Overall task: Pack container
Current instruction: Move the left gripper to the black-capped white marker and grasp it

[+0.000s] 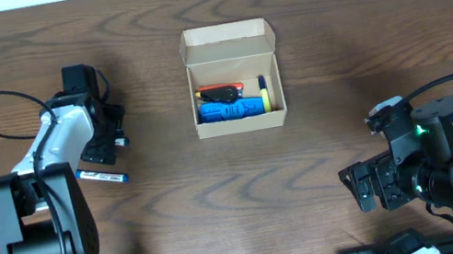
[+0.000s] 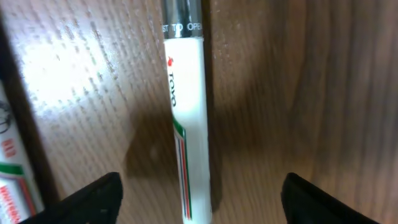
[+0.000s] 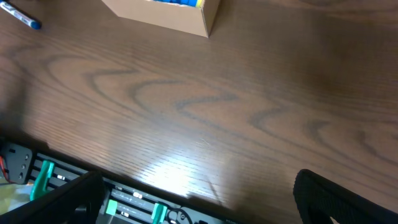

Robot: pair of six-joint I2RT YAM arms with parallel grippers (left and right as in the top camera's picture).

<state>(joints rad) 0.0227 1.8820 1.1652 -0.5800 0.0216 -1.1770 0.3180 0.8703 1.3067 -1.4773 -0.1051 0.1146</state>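
The tan cardboard container (image 1: 228, 48) stands open at the table's middle back, its flap lid raised at the far side. Inside lie a blue item (image 1: 229, 111), a red and black item (image 1: 222, 92) and a yellow pen (image 1: 264, 92). My left gripper (image 1: 106, 141) is open and low over the table left of the container. In the left wrist view a white pen (image 2: 186, 118) lies on the wood between the open fingers (image 2: 200, 202), apart from both. My right gripper (image 1: 365, 187) is open and empty at the front right (image 3: 199, 205).
A white pen with a blue cap (image 1: 102, 176) lies on the table just front of the left gripper; it also shows in the right wrist view (image 3: 20, 16), where the container's wall (image 3: 165, 15) is at the top. Another white marker (image 2: 11, 168) lies at the left wrist view's left edge.
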